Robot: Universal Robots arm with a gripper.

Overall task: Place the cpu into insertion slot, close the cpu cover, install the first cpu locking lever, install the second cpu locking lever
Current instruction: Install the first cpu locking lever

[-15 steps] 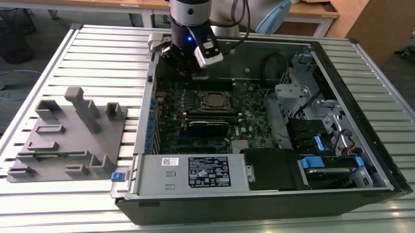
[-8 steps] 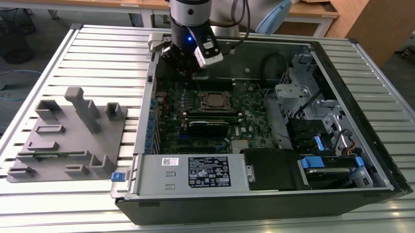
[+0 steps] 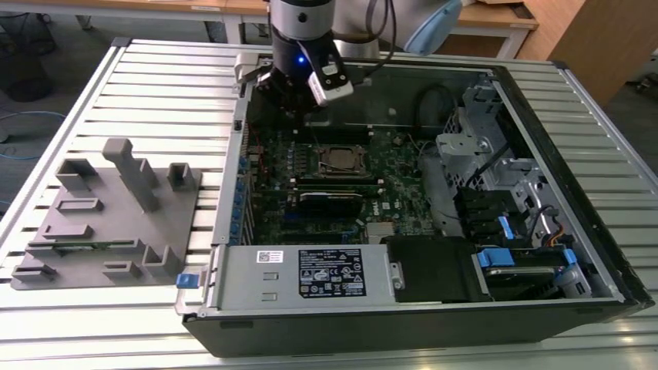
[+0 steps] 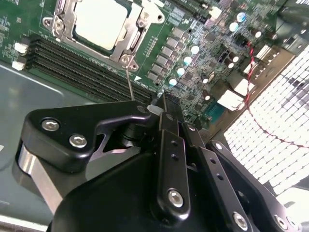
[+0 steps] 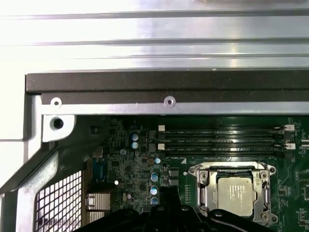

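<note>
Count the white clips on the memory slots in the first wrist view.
4 white clips: two at the slots' ends nearer the mesh, two at the opposite ends; none seems hidden.

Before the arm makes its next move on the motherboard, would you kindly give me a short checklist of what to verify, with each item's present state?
1. Chip seated: the pale silvery square cpu lies flat and level: ok.
2. Cover down: the thin silver metal frame cpu cover lies closed around the chip: ok.
3. Lever latched: the thin wire locking lever stands raised from the cover's corner: not ok.
4. Grip on the lever: the black gripper has its jaws shut beside the lever's tip; whether they pinch it: cannot tell.
</note>
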